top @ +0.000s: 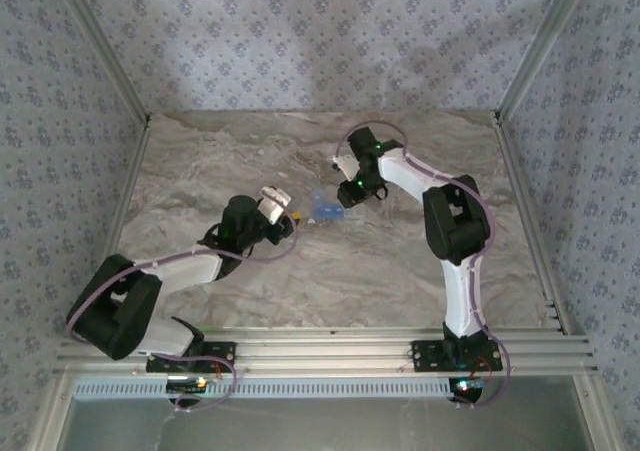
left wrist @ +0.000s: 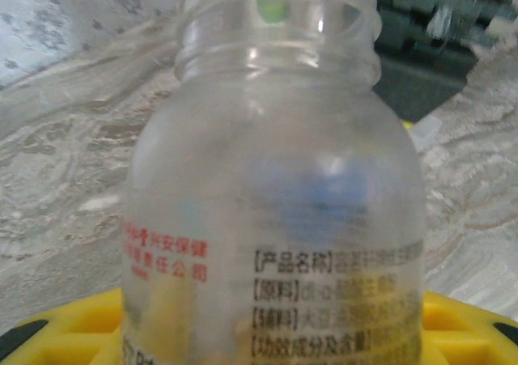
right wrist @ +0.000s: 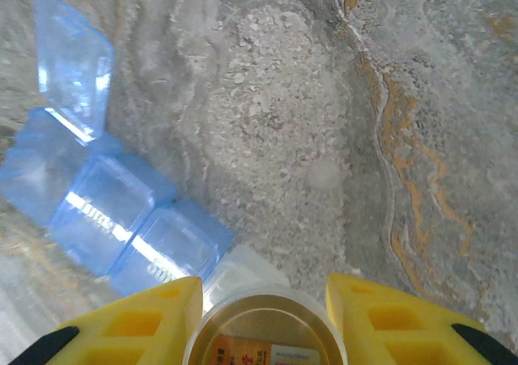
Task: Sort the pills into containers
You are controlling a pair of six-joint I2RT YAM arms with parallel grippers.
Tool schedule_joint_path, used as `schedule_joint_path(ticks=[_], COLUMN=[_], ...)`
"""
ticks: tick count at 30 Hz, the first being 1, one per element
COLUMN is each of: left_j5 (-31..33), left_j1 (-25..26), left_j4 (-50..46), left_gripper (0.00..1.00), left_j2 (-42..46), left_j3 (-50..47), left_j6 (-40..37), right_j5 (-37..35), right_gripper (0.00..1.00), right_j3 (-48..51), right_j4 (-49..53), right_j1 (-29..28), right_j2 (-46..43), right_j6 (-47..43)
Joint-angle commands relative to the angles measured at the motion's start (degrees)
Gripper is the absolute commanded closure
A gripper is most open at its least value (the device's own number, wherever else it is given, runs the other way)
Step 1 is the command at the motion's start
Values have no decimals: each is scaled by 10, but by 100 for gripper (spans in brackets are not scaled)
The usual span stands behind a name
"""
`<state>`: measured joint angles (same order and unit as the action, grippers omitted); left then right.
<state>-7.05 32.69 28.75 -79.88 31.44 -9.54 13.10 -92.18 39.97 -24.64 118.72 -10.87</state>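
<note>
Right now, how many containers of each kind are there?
Clear bottles: 1, the uncapped bottle in the left fingers
Blue pill box: 1
Total: 2

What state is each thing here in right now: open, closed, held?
clear bottle: cap off, gripped by left claw.
blue pill box: one end lid flipped up, neighbouring lids down.
bottle cap: gripped by right claw.

Translucent blue pill box (right wrist: 113, 211) flat on marble table (right wrist: 324, 138), end lid seemingly flipped up.
</note>
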Motion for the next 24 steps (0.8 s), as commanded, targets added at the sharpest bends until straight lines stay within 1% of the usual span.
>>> schedule_joint_path(ticks=[1, 5, 7, 10, 14, 16, 18, 21, 24], left_j5=[-18, -8, -6, -32, -25, -10, 4, 24, 20], left_j1=[8, 10, 10, 11, 16, 19, 19, 17, 5], left_j4=[-79, -111, -143, -181, -243, -274, -325, -347, -348], left_gripper=[88, 88, 89, 88, 88, 88, 89, 89, 88], left_j2=[-26, -41, -44, -50, -66, -66, -66, -71, -94], left_j3=[48, 60, 74, 96, 141, 157, 176, 181, 197], left_j6=[-37, -58, -69, -84, -94, -119, -168, -232, -242], right_j5=[55, 32, 30, 23, 10, -2, 7, -1, -3], right_gripper=[100, 100, 100, 100, 100, 100, 100, 100, 100], right_j3=[46, 130, 180, 262, 365, 409, 453, 485, 492], right_j4=[-86, -167, -205, -255, -349, -390, -436, -463, -473], right_j1=[15, 13, 16, 18, 14, 10, 8, 8, 8], right_j2=[-79, -162, -204, -272, -357, -390, -416, -439, -451], right_j6=[50, 85, 101, 111, 136, 147, 147, 153, 156])
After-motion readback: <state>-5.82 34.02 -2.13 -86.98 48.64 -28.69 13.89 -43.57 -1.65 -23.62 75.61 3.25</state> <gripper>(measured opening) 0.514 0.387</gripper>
